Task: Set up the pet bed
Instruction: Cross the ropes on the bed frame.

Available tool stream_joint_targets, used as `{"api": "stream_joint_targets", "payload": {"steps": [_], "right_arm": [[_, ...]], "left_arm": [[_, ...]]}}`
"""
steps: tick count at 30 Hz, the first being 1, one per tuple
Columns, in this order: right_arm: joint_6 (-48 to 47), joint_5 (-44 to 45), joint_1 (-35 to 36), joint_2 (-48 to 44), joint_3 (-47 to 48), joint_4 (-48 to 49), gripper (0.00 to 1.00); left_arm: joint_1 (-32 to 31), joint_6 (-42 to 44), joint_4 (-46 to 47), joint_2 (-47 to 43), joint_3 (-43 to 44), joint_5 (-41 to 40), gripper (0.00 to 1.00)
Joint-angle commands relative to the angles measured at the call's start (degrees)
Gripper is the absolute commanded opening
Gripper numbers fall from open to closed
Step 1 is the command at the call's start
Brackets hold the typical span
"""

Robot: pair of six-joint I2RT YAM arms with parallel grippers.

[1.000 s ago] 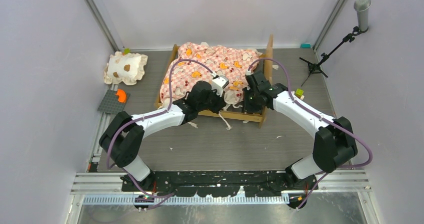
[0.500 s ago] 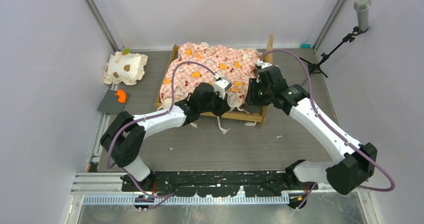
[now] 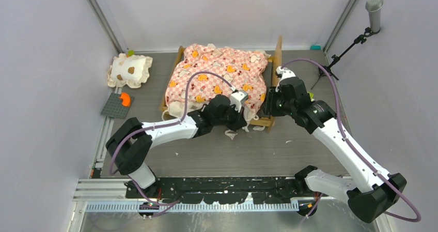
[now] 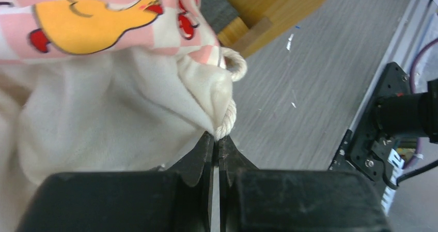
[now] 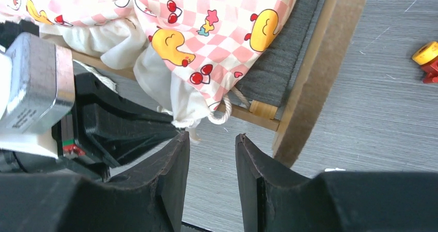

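Grey table (image 3: pixel 217 154), left gripper (image 4: pixel 216 141) reaching low, pinched on pet bed (image 3: pixel 222 69) ruffle, right gripper (image 5: pixel 212 136) parted, empty

— Where can we get in?
— From the near side. The tabletop (image 3: pixel 232 149) in front of the pet bed (image 3: pixel 217 69) lies open between our arms, and so does the strip between the bed and the pillow (image 3: pixel 130 69).
— And the bed's near right corner?
— Tight. Our left end effector (image 4: pixel 216 138), clamped on the cream ruffle (image 4: pixel 103 118), sits just beside our right end effector (image 5: pixel 212 139), whose jaws stand apart. The upright headboard (image 5: pixel 320 72) walls off the right side. A small toy (image 5: pixel 427 56) lies beyond it, and the microphone stand (image 3: pixel 330 61) stands further back.
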Motion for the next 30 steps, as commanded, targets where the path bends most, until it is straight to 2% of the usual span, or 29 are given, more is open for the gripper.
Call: {"api": "stream_joint_targets", "payload": {"steps": [1,3,6,10,13,14,15,18,23,28,30], "right_arm": [[0.6,1.55,0.03,-2.88,-1.86,0.74,0.43],[0.76,1.59,0.02,-3.64,-2.53,0.58,0.43],[0.98,1.91,0.0,-4.83,-3.37,0.24,0.43],[1.16,3.05,0.03,-7.08,-4.0,-0.34,0.44],[1.04,3.45,0.05,-8.43,-3.88,-1.13,0.44],[0.97,3.6,0.04,-8.68,-3.67,-1.59,0.44],[0.93,3.85,0.02,-9.02,-3.41,-2.08,0.44],[1.03,3.89,0.01,-10.38,-3.15,-2.92,0.44],[0.76,3.22,0.05,-11.94,-2.89,-4.51,0.44],[0.32,3.26,0.05,-13.28,-2.68,-6.1,0.44],[0.32,3.43,0.04,-13.91,-2.54,-6.56,0.44]], "left_arm": [[-2.69,-2.64,1.94,0.01,0.81,-0.44,0.06],[-3.3,-3.37,2.17,0.62,1.31,-0.48,0.11],[-3.83,-3.49,2.25,0.53,1.74,-0.52,0.27],[-3.84,-0.99,0.03,-1.83,1.34,-2.99,0.42],[-3.72,4.54,-3.81,-4.18,1.71,-4.78,0.6],[-3.63,7.15,-5.48,-4.9,2.24,-4.85,0.73],[-3.4,9.36,-7.23,-5.54,3.01,-4.84,0.78],[-0.98,16.11,-12.8,-7.27,5.16,-1.54,0.82],[6.07,22.69,-14.68,-9.79,5.34,13.16,0.82],[6.86,37.54,-16.55,-8.7,4.71,21.63,0.79],[6.88,41.43,-19.61,-6.7,6.67,22.24,0.77]]}}
